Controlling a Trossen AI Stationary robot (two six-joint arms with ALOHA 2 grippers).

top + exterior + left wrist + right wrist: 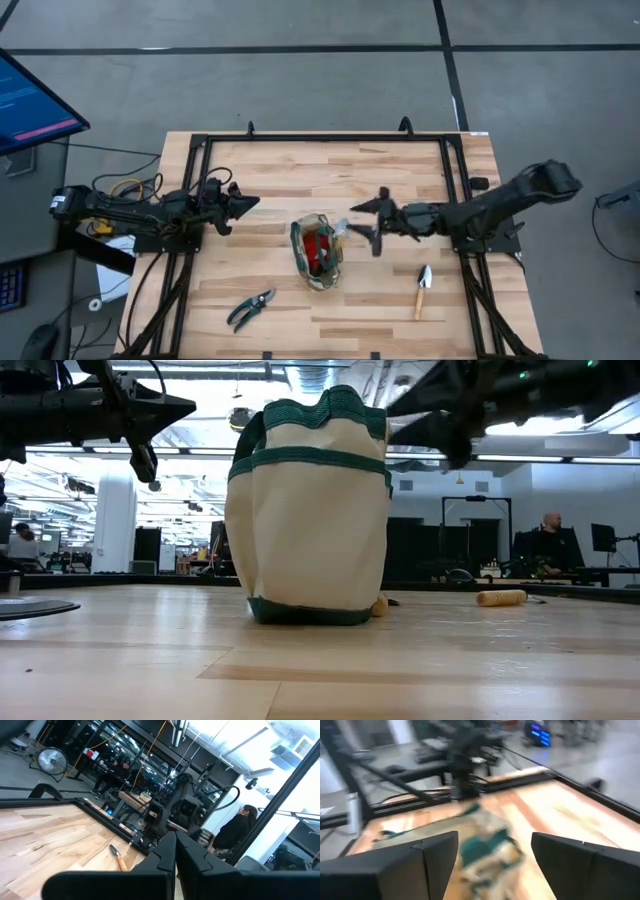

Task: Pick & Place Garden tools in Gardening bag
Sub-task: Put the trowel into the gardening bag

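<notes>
Robotics lab: framed workbench (330, 170), monitor (35, 105), rigs beyond

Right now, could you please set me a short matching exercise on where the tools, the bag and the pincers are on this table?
Things:
1. gardening bag
2. trowel
3. pruning shears
4. right pincer

Descriptions:
A. lies on the table at the near edge, left of the bag
B. stands upright mid-table with a red item inside
C. open, just right of the bag
D. lies on the table right of the bag, wooden handle toward the near edge

Pairs: 1-B, 2-D, 3-A, 4-C
</notes>
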